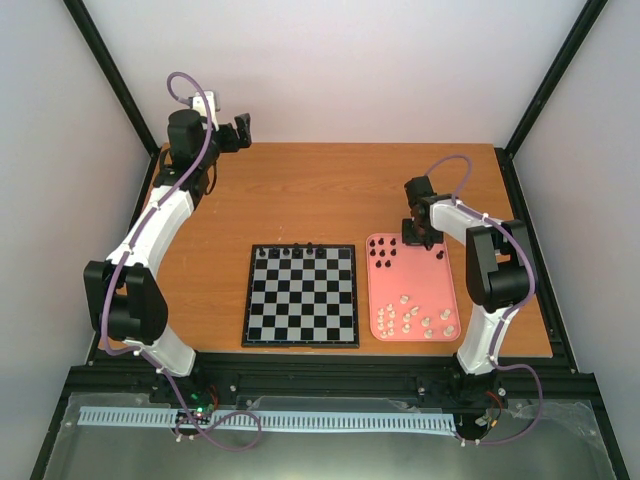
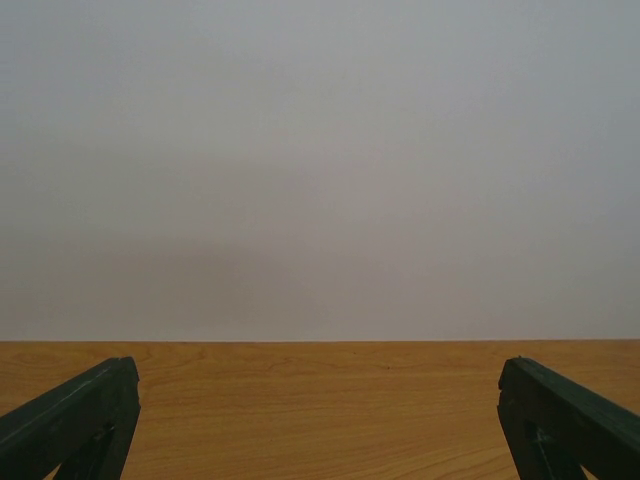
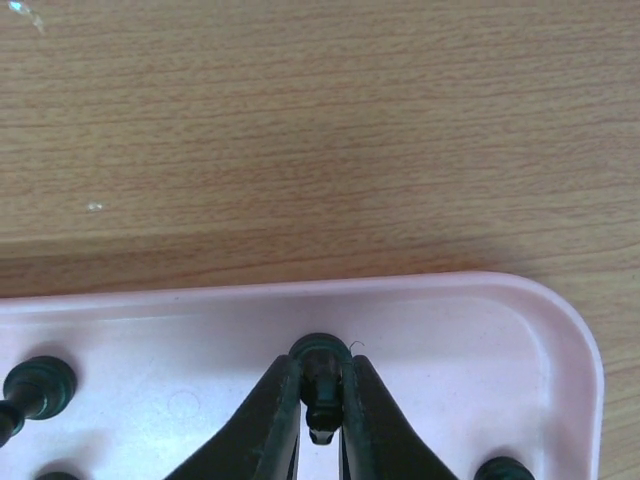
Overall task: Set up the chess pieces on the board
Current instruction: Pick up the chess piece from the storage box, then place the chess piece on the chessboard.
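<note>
Board: I see the black-and-grey checked board (image 1: pixel 300 296) lying flat on the wooden table (image 1: pixel 300 190), just ahead of the two arm bases and between them.
Pieces on the board: a few small black chess pieces (image 1: pixel 298 249) stand in a line along the board's far row.
Pieces off the board: more black ones stand to the right of the board's far corner, at the far end of a pink tray (image 1: pixel 420 275).
Held piece: one black piece (image 3: pixel 318 352) stands upright on the tray floor close to the tray's far rim, right of the board.
Right gripper: the right gripper (image 3: pixel 320 385) reaches down over the tray's far end, right of the board. Its two dark fingers (image 3: pixel 270 410) are clenched on that black piece, one on each side.
White pieces: cream white pieces (image 1: pixel 408 318) are scattered over the tray's near half, beside the board's near right corner.
Left gripper: the left gripper (image 2: pixel 320 420) is raised well beyond the board's far left corner, over the table's far edge. It is released: its fingers (image 2: pixel 80 420) stand wide apart, and only bare wood and the pale back wall show between them.
</note>
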`<state>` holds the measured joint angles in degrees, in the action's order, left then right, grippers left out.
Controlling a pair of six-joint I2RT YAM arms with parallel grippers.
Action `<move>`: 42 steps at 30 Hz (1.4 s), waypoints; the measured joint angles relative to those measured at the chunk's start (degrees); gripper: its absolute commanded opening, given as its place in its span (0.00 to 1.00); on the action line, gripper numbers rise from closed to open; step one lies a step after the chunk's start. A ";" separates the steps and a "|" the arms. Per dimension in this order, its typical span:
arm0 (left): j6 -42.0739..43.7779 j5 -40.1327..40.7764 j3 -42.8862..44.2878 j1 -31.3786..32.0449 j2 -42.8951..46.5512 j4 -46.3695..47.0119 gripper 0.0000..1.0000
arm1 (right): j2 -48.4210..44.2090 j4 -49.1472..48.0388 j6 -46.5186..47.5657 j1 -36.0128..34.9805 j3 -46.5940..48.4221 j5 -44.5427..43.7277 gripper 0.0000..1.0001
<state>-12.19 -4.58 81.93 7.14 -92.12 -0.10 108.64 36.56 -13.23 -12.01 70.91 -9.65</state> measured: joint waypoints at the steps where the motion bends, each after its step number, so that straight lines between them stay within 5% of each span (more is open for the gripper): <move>1: 0.00 0.02 0.00 0.00 0.00 0.00 1.00 | 0.00 0.00 -0.02 0.00 0.07 0.17 0.10; 16: 0.00 0.00 0.00 0.02 0.00 0.00 1.00 | -5.88 3.50 0.57 -0.74 0.28 3.41 0.07; 28: 0.00 -0.17 0.02 0.11 -0.04 -0.02 1.00 | -11.32 8.09 1.62 -7.89 3.32 4.48 0.07; 42: 0.00 -0.17 0.22 0.44 -0.09 -0.09 1.00 | 2.36 14.10 2.91 -21.75 23.74 4.37 0.07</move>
<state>-12.19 -4.75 82.15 7.57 -92.20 -0.19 111.00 50.65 -10.33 -33.76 94.65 -5.28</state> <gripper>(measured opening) 0.998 0.089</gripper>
